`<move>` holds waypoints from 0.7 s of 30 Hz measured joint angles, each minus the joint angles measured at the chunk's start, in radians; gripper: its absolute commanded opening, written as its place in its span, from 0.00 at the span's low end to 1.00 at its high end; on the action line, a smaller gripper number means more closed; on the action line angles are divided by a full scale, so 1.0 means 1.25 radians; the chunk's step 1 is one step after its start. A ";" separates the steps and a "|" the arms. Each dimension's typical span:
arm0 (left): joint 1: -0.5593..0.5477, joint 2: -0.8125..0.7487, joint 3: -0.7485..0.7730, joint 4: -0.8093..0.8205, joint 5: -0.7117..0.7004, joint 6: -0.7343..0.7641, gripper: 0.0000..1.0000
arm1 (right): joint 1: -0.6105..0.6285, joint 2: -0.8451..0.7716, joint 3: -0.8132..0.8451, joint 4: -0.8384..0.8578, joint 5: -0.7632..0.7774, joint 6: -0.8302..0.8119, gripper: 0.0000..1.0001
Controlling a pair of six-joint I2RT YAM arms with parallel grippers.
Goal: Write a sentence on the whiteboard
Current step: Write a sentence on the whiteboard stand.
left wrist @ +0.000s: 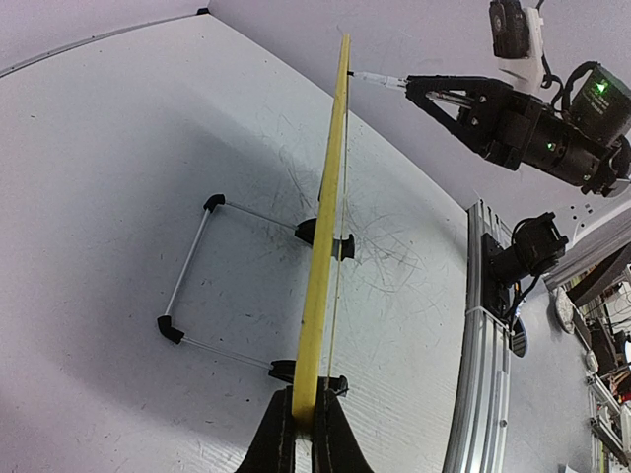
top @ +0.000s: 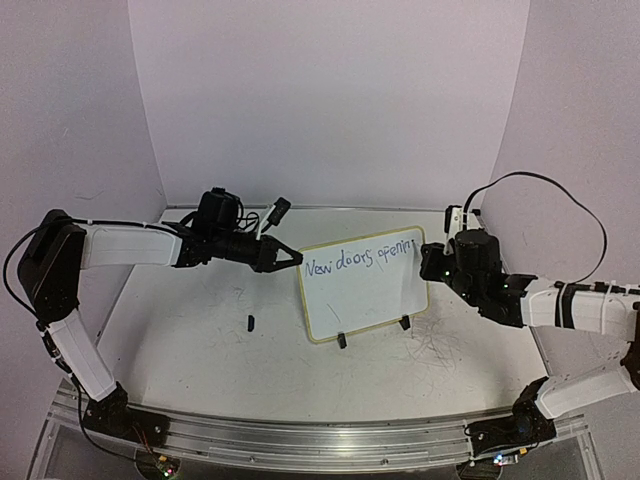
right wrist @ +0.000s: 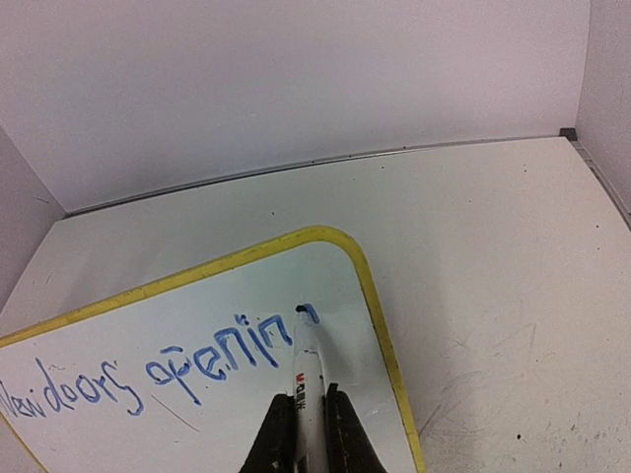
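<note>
Whiteboard [top: 365, 300]: stood upright at the middle of the table [top: 190, 330], its left edge clamped by the left gripper [top: 293, 258]. Sentence [top: 362, 260]: "New doors openin" is written along the top. Marker [right wrist: 307, 350]: clamped in the right gripper [right wrist: 309, 399], tip set beside the last letter.

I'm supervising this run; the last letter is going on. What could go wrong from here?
1. The marker tip sits close to the frame of the whiteboard, so the last letter of the sentence may be cramped or run onto the frame.
2. The left gripper clamps only the opposite edge; pressure from the marker in the right gripper could swivel the board and spoil the stroke.
</note>
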 measured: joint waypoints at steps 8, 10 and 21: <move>0.000 0.000 0.000 0.000 0.000 0.000 0.00 | 0.000 -0.005 -0.009 0.000 -0.014 0.009 0.00; 0.000 0.000 0.000 0.000 0.000 0.000 0.00 | 0.000 -0.008 -0.014 0.000 -0.016 0.011 0.00; 0.000 0.000 0.000 0.000 0.000 0.000 0.00 | 0.000 -0.013 -0.023 -0.020 -0.007 0.025 0.00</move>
